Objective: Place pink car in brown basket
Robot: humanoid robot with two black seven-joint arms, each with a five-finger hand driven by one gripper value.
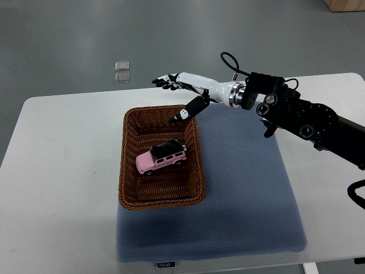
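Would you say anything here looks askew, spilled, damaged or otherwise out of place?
Nothing stands out. The pink car sits on its wheels inside the brown basket, angled across the basket floor. The basket rests partly on the blue mat. The right hand hovers open above the basket's far rim, holding nothing.

White surface (63, 171) with rounded corners spans most of the view, standing on a grey floor (68, 40). A blue-grey textured mat (245, 188) lies on the surface, right of centre, its near edge reaching the surface's front edge; a small dark label (166, 265) with unreadable print sits at that edge. Two small square clear items (121, 71) lie on the floor beyond the surface, one just behind the other. A tan box corner (345, 5) shows at top right.
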